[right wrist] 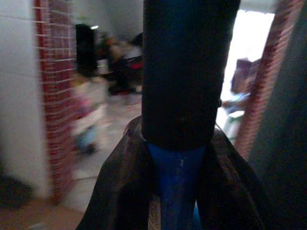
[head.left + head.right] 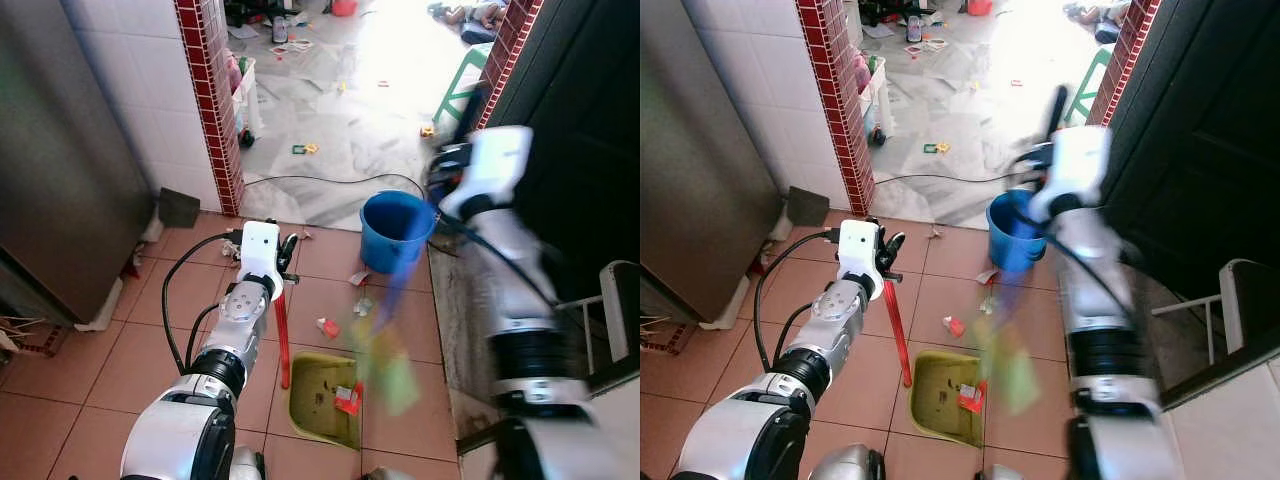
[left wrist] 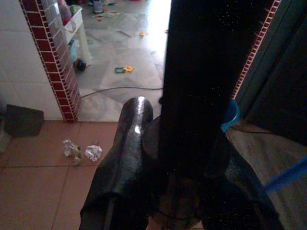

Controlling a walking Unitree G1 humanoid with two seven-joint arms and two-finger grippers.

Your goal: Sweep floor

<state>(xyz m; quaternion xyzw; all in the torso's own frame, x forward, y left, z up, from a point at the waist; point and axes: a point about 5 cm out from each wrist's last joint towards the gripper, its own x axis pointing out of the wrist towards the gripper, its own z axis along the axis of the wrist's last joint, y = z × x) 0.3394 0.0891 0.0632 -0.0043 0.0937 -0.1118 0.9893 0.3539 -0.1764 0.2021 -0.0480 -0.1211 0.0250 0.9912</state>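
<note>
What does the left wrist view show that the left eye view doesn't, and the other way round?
The left wrist view more plainly brings out two crumpled paper scraps on the tiles. The left eye view alone shows the yellow dustpan and the blurred broom's head. Both share the red brick pillar, the blue bucket and the black cable.

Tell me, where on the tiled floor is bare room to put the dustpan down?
Bare tiles lie left of the dustpan, toward the steel cabinet. Crowded: litter between the dustpan and blue bucket, crumpled scraps near the brick pillar.
</note>
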